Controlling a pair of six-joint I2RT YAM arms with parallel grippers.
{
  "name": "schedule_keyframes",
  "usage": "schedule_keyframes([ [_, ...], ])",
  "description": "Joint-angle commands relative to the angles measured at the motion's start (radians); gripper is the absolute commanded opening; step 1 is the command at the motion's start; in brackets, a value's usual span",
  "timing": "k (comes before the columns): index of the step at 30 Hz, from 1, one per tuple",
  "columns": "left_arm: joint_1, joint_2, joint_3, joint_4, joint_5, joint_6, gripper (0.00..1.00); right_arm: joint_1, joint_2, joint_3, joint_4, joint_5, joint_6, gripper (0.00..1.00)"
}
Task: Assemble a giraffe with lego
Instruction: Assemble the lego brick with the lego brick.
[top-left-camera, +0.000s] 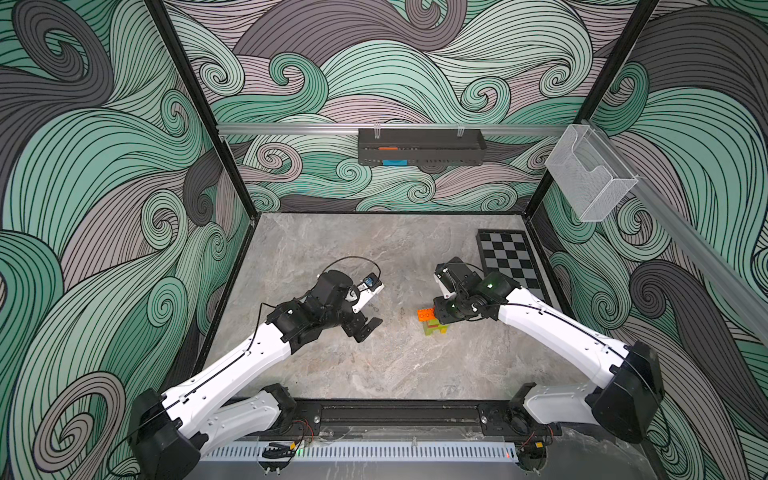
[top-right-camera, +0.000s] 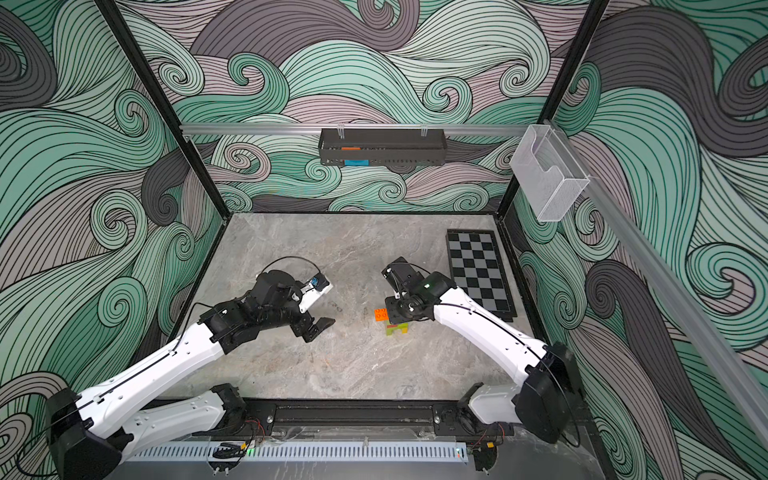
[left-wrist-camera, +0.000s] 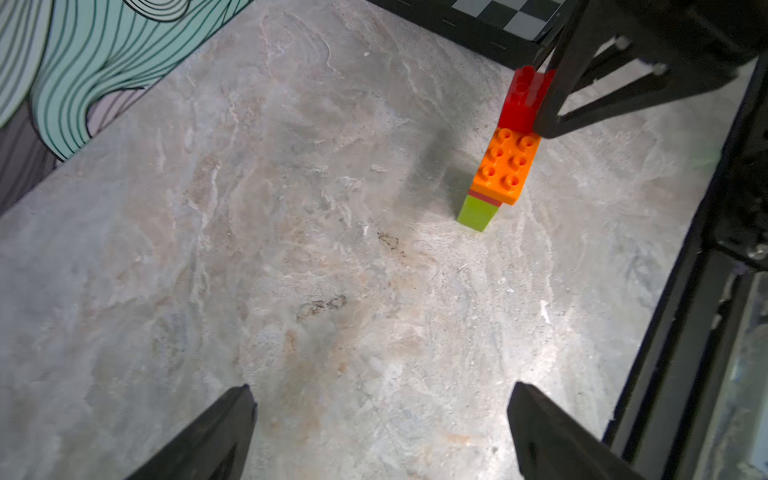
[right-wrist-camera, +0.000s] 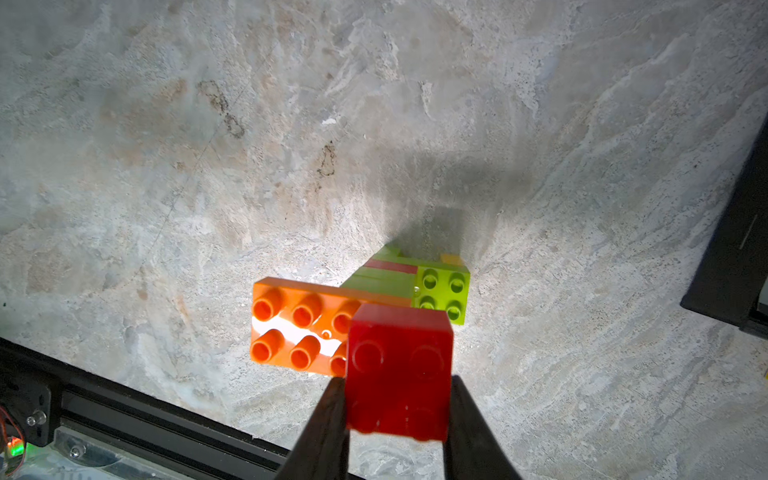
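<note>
The giraffe (top-left-camera: 435, 328) stands right of the table's middle on lime green and yellow legs, with a thin red layer under its long orange head brick (left-wrist-camera: 505, 166). My right gripper (right-wrist-camera: 399, 384) is shut on a red brick (right-wrist-camera: 399, 370) from above. That red brick (left-wrist-camera: 524, 97) sits over the far end of the orange brick (right-wrist-camera: 299, 328); whether it is pressed on I cannot tell. A lime green brick (right-wrist-camera: 442, 295) with bare studs shows lower on the body. My left gripper (left-wrist-camera: 382, 390) is open and holds nothing, well left of the giraffe (top-right-camera: 397, 329) above bare table.
The chequered board (top-left-camera: 513, 259) lies along the right wall behind my right arm. A black tray (top-left-camera: 419, 145) hangs on the back rail and a clear basket (top-left-camera: 590, 178) on the right rail. The black frame rail (right-wrist-camera: 124, 415) runs along the table's front edge.
</note>
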Motion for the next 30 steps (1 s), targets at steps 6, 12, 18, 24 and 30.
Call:
schedule_keyframes([
  [6,0.016,0.053,0.011,-0.031,0.098,-0.134,0.99,0.008,0.036,0.067,-0.039,-0.033,0.013,0.11],
  [12,0.019,0.051,0.011,-0.033,0.095,-0.126,0.99,0.025,0.039,0.067,-0.038,-0.037,0.036,0.11],
  [18,0.027,0.048,0.003,-0.031,0.092,-0.138,0.99,0.049,0.054,0.062,-0.042,-0.029,0.057,0.11],
  [24,0.046,0.038,-0.006,-0.032,0.095,-0.152,0.99,0.048,0.080,0.061,-0.045,0.001,0.058,0.11],
  [30,0.050,0.036,-0.010,-0.033,0.097,-0.149,0.99,0.049,0.106,0.059,-0.064,-0.010,0.075,0.11],
])
